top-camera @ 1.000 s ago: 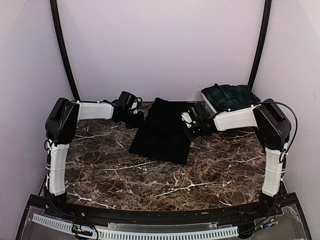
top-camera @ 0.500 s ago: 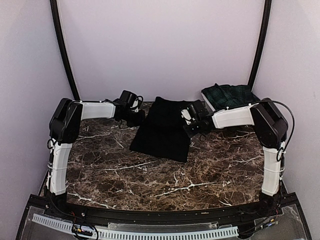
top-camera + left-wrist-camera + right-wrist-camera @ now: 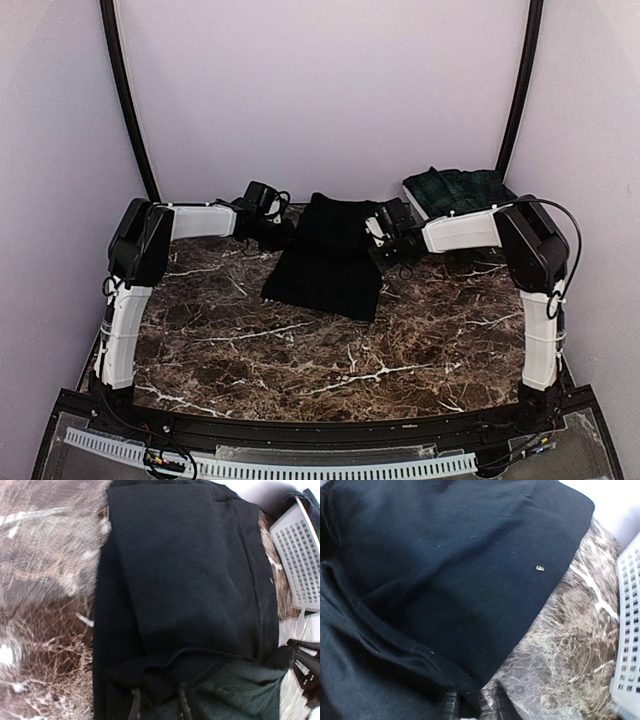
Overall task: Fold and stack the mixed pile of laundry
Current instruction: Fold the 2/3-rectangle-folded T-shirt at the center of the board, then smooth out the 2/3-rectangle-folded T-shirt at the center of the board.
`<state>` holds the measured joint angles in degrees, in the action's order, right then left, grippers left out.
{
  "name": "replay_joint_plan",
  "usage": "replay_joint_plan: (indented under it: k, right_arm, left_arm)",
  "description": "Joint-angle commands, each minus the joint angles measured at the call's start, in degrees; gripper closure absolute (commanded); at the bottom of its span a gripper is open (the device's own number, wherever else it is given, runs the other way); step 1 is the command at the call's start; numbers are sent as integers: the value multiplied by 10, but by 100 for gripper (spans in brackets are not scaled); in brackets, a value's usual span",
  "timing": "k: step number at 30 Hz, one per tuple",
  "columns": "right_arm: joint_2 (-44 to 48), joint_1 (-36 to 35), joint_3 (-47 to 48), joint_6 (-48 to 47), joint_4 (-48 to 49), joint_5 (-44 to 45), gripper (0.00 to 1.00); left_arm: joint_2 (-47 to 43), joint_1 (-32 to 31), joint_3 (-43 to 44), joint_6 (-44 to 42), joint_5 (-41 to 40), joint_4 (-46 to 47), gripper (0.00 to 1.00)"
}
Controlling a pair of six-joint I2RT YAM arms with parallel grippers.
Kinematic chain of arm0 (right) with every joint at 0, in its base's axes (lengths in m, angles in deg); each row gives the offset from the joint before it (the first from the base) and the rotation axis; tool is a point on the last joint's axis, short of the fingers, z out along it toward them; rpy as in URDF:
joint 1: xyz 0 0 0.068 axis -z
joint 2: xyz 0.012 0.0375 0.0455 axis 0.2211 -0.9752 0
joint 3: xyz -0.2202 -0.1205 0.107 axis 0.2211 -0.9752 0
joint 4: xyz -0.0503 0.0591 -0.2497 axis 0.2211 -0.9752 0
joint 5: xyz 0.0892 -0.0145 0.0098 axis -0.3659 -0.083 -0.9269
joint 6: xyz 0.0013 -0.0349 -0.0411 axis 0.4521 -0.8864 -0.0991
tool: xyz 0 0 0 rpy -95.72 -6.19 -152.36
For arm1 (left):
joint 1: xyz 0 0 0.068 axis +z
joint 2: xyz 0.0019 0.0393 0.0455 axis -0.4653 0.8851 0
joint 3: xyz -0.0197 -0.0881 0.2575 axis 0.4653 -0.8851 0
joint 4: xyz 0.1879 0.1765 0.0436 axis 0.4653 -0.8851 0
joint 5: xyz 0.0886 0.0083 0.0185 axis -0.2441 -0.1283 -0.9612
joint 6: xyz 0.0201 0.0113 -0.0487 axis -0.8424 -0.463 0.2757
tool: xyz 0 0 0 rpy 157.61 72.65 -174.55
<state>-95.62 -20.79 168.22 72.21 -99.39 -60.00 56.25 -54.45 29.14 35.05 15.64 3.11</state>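
Note:
A plain black cloth (image 3: 325, 260) lies folded at the back middle of the marble table. It fills the left wrist view (image 3: 185, 580) and the right wrist view (image 3: 435, 570). My left gripper (image 3: 277, 235) is at its left edge, and its jaws (image 3: 157, 707) are opening at a raised fold of the cloth. My right gripper (image 3: 386, 247) is at the cloth's right edge, opening at that edge just above the table. The tartan skirt (image 3: 458, 190) lies piled in the basket at the back right. No bluish item is in view.
The white slatted basket (image 3: 418, 211) stands at the back right, close behind my right arm; it shows in the left wrist view (image 3: 300, 555) and the right wrist view (image 3: 630, 630). The back wall is just behind the cloth. Brown marble table (image 3: 330, 360) lies in front.
Both grippers have moved a little toward the back wall, drawing the black cloth with them; its near edge has shifted back and the cloth looks shorter.

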Motion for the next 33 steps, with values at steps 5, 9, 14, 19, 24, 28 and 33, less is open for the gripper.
replay_joint_plan:
  k: [5,9,14,19,24,28,33]
  right_arm:
    - [41,21,38,19,-38,34,53]
    - [77,42,49,23,-62,23,46]
    - [122,46,39,56,-82,-129,29]
    - [159,44,-16,138,-30,-322,19]
    - [148,30,-46,215,41,-451,19]
    - [102,17,-38,232,54,-470,19]
    - [35,14,-27,228,56,-488,19]
  left_arm:
    - [-44,35,12,-5,-1,-11,47]
    - [-85,50,-2,-16,-40,-36,38]
    - [-154,57,-83,-48,22,7,7]
    - [-187,50,-160,-30,196,107,1]
    - [-168,36,-188,5,259,176,1]
    - [-128,35,-179,24,269,190,1]
    - [-124,35,-224,28,257,190,1]
